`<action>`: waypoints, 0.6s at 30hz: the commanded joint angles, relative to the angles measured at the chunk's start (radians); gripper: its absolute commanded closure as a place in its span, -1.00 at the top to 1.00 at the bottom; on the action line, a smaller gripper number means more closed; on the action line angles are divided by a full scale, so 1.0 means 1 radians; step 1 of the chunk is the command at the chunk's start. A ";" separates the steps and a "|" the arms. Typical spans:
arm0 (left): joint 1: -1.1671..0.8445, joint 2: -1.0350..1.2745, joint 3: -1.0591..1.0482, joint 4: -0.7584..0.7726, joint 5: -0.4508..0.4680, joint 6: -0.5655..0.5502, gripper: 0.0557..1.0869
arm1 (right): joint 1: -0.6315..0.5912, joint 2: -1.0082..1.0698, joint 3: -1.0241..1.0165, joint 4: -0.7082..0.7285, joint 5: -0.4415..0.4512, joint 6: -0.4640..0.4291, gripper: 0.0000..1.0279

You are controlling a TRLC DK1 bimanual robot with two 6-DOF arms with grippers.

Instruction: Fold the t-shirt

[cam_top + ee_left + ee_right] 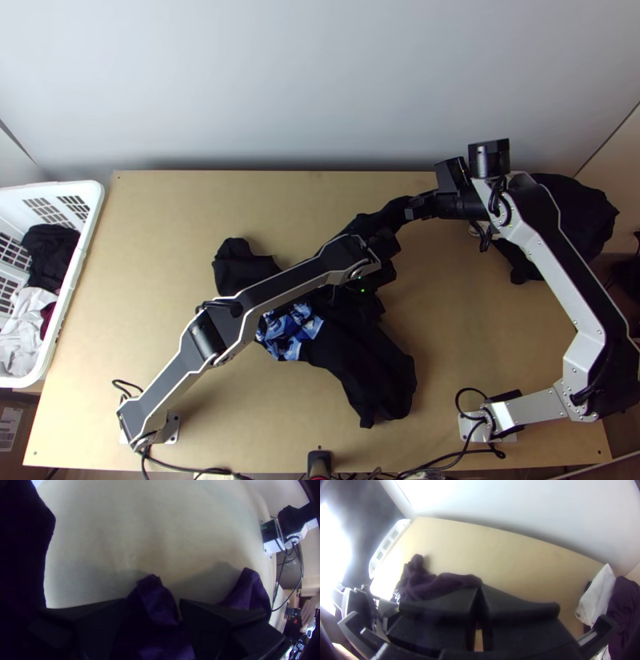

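Black t-shirt (364,356) bunched on table (172,248) beneath left tool (152,602), one end reaching right tool (480,588), pressed together, pinching it. Left tool spread astride raised t-shirt ridge: best centre, close squarely, lift both evenly.

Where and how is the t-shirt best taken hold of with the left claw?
I'd grip the t-shirt by the narrow peak of cloth between the open fingers of the left claw, from above, one finger each side. It is slim and juts out beside bare table, so it should pinch easily; the broad, bunched body looks harder.
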State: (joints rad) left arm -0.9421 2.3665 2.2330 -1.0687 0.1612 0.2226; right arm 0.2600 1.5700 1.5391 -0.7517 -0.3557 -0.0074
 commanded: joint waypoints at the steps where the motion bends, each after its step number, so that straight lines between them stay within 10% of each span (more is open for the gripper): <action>1: 0.005 0.039 0.007 0.016 -0.023 0.001 0.55 | 0.004 0.007 0.009 -0.001 -0.005 0.001 -0.95; 5: 0.006 0.057 0.007 0.012 -0.022 0.008 0.16 | 0.002 0.007 0.010 -0.001 -0.005 0.001 -0.95; 9: 0.009 0.004 0.016 0.036 0.032 0.000 -0.94 | -0.005 -0.002 0.010 -0.008 -0.006 0.001 -0.95; 18: 0.011 -0.135 0.062 0.044 0.057 -0.016 -0.93 | -0.018 -0.018 0.030 -0.015 -0.006 0.000 -0.95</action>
State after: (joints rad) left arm -0.9310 2.3276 2.2742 -1.0363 0.1982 0.2176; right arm 0.2520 1.5635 1.5543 -0.7620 -0.3626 -0.0055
